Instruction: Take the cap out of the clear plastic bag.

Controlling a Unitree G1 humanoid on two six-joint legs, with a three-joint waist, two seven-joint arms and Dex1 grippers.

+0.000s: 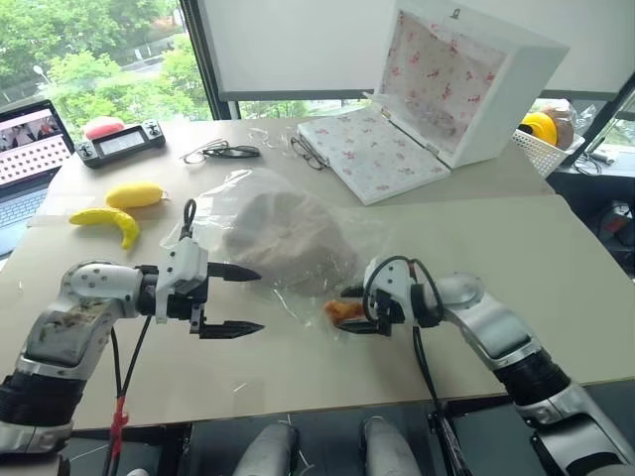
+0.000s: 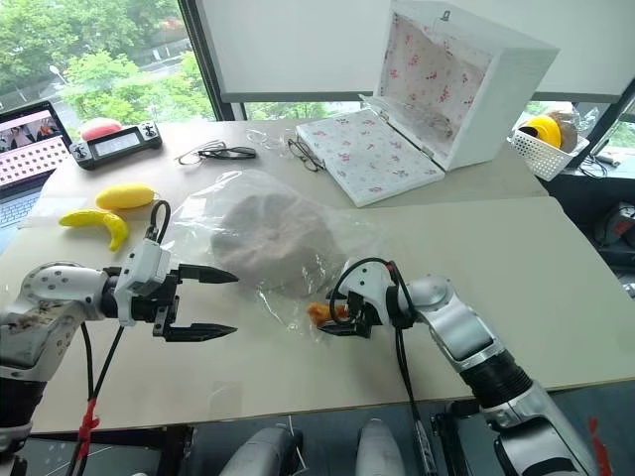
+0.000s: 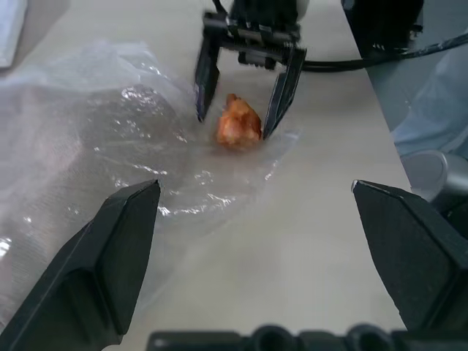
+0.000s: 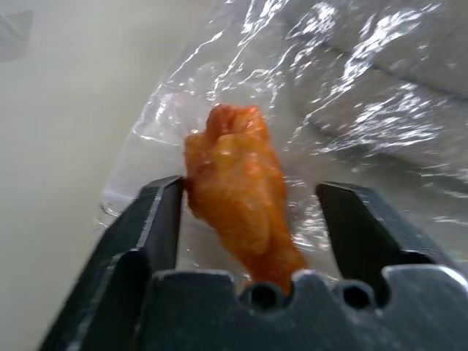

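The cap [image 1: 281, 236] lies inside the bag [image 1: 260, 188] on the table [image 1: 516, 248], nothing extracted yet. Our left gripper [image 1: 236, 299] gapes empty; our right gripper [image 3: 239, 117] straddles an orange lump [image 3: 238, 124] at the bag's edge, not clenched.

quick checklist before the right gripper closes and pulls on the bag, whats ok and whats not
1. Cap inside the clear plastic bag: ok, not yet out.
2. Right gripper at the bag's near corner: ok.
3. Between its fingers: not ok, an orange lump sits there, one finger touching it.
4. Lump inside or on top of the plastic: on top.
5. Left gripper open, short of the bag: ok.
6. Banana and glasses clear of the bag: ok.
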